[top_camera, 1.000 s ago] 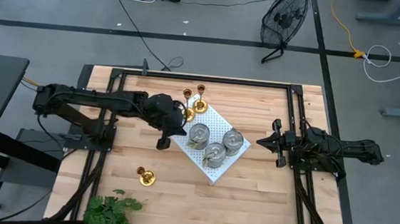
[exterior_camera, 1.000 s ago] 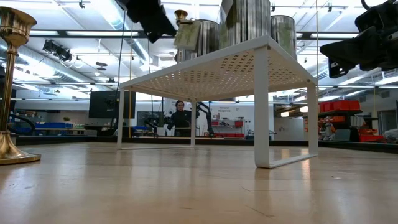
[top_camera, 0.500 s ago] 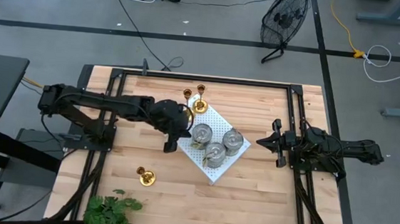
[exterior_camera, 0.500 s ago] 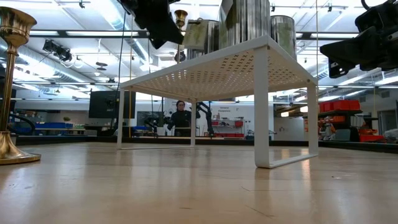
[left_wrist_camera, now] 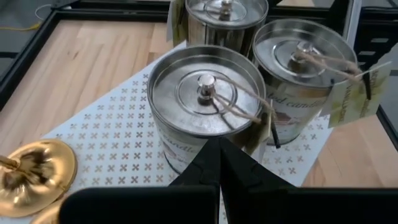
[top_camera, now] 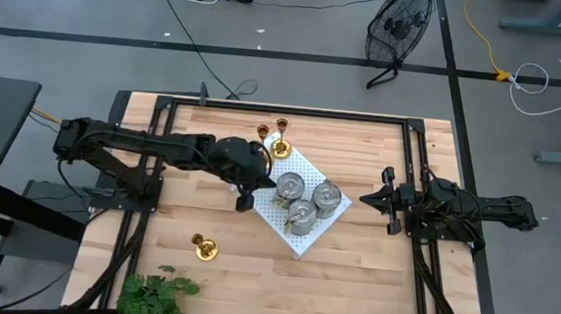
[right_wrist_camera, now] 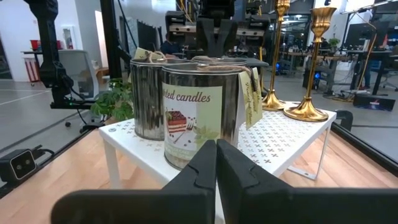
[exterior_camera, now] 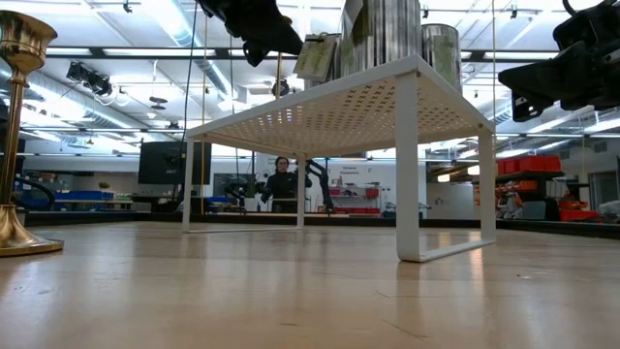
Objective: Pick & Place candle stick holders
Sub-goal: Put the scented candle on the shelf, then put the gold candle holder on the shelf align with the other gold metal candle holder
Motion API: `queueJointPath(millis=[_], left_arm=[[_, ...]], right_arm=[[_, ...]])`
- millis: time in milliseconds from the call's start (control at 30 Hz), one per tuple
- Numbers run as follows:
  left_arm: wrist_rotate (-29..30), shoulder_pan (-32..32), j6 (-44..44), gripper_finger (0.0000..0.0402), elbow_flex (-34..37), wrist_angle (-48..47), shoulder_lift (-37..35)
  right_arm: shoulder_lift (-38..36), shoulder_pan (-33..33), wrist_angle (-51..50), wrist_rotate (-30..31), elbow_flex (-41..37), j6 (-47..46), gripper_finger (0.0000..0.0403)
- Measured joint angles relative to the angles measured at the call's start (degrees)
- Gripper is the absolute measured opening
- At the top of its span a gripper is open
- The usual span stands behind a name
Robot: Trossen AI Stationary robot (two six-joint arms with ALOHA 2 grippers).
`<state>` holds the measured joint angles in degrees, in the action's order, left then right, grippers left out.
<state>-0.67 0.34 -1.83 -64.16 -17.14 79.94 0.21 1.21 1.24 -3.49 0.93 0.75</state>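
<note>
Three silver-grey tins stand upright on a white perforated board (top_camera: 304, 241): the nearest (left_wrist_camera: 205, 93), one beside it (left_wrist_camera: 305, 62) and one behind (left_wrist_camera: 227, 12). Two brass candle stick holders (top_camera: 262, 133) (top_camera: 279, 147) stand on the board's far-left corner. A third brass holder (top_camera: 203, 248) stands on the table near the front left. My left gripper (left_wrist_camera: 219, 149) is shut, its tips at the nearest tin's side. At the table's right, my right gripper (right_wrist_camera: 216, 149) hangs shut and touches nothing. My left gripper has its shut fingertips (left_wrist_camera: 219, 144) against the nearest tin's side wall, at the label (left_wrist_camera: 186, 152) just below the rim. The fingers come slanting down from the table's left. The tin stands upright on the white board, next to the other two tins.
A green leafy plant (top_camera: 154, 293) lies at the table's near left corner. A black frame (top_camera: 294, 111) runs around the table top. Bare wood shows in front of the board. The low view shows a person far off in the room behind.
My left gripper has moved toward the table's right, up to the tins, tipping a little further down and staying shut. The nearest tin has slid a little to the right on the board, closer to the other two.
</note>
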Motion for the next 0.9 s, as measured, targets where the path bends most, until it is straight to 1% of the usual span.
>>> queueJointPath(millis=[300, 433, 700, 900], left_arm=[[0.03, 0.00, 0.99, 0.0000, 0.00, 0.67, -0.02], [1.34, 0.00, -0.17, 0.0000, 0.00, -0.46, -0.02], [6.86, 0.13, -0.04, 0.0000, 0.00, -0.44, -0.02], [7.06, 0.13, -0.11, 0.0000, -0.02, 0.30, 0.60]], right_arm=[[0.00, 0.00, 0.01, 0.01, 0.00, 0.00, 0.0016], [0.00, 0.00, 0.01, 0.01, 0.00, -0.01, 0.0016], [0.00, 0.01, 0.01, 0.00, 0.00, -0.01, 0.0016], [0.00, 0.00, 0.01, 0.01, 0.00, -0.02, 0.0016]])
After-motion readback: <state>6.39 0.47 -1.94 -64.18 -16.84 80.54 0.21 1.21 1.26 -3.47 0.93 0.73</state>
